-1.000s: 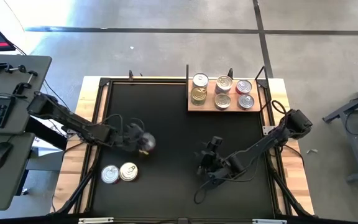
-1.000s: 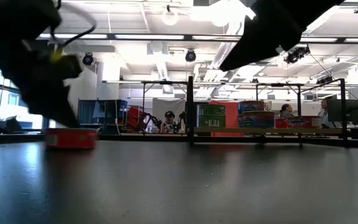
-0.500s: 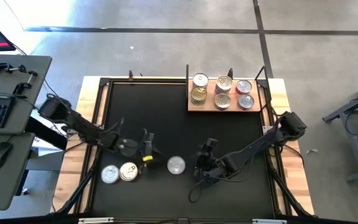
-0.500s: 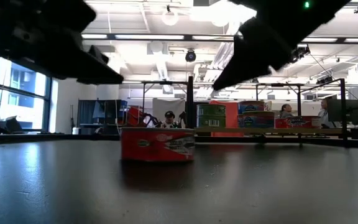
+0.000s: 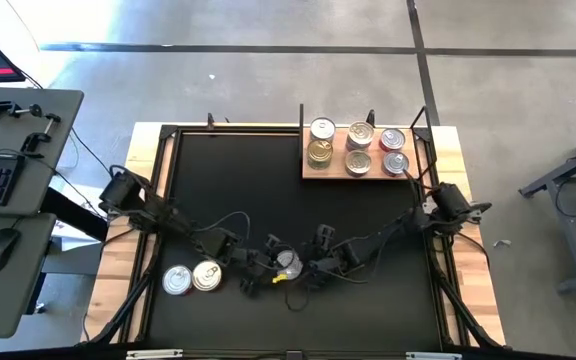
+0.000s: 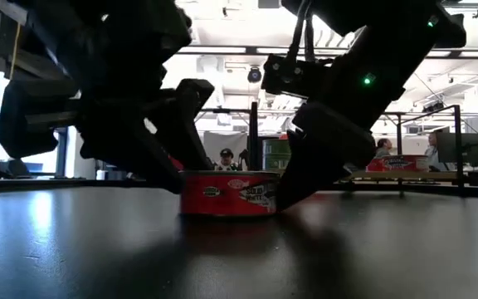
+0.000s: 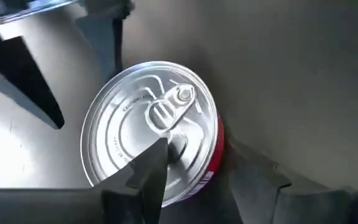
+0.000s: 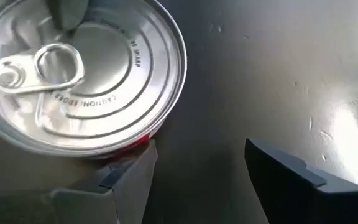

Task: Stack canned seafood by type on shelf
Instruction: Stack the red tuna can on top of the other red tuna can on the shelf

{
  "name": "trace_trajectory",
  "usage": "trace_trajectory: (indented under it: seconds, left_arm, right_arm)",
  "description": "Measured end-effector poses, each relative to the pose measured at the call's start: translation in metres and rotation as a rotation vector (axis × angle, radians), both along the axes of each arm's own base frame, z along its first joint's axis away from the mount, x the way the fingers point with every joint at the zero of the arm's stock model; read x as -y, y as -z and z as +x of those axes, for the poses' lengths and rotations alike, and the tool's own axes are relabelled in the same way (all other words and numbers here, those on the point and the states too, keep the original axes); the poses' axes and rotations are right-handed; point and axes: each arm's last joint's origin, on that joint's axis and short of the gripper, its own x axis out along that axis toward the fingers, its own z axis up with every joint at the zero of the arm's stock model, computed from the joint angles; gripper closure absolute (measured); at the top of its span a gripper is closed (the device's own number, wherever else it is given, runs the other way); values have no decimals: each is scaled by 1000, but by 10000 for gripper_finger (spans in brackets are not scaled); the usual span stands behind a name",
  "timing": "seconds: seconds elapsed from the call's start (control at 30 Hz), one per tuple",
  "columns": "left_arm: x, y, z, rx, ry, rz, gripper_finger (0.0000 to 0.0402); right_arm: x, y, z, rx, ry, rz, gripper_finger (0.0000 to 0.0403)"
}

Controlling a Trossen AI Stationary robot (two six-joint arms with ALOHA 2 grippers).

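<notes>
Six tins sat on the shelf (image 5: pixel 360 165); black mat (image 5: pixel 258 190), ceiling-lit room behind. I saw the red-sided can (image 5: pixel 286 262) mid-mat, moved right since earlier, both grippers (image 5: pixel 264 268) (image 5: pixel 313 266) spread, flanking it.

Shiny ribbed metal lid on the red-sided tin (image 7: pixel 151 149) — matt black mat (image 5: pixel 238 180).

— How many tins sit on the shelf (image 5: pixel 366 175)?
— Six tins (image 5: pixel 358 148) there, in two rows of three.
— And on the counter (image 5: pixel 248 190)?
— Three: a pair (image 5: pixel 191 278) together, and one red-sided tin (image 5: pixel 286 263) apart.
— So nine tins, one shelf.
</notes>
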Motion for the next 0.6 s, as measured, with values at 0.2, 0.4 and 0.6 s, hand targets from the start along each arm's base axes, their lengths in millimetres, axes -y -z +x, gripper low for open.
trace_trajectory:
  seconds: [0.2,0.4,0.6]
  left_arm:
    - [3,-3,5,-24,30,61,318]
    - [0,-8,1,-33,-20,64,392]
    - [-8,-9,-3,36,-57,29,401]
  right_arm:
    - [-4,-2,0,38,-4,-55,158]
    - [-16,-17,-11,71,2,-132,158]
    - [-44,-46,-32,156,-88,-286,158]
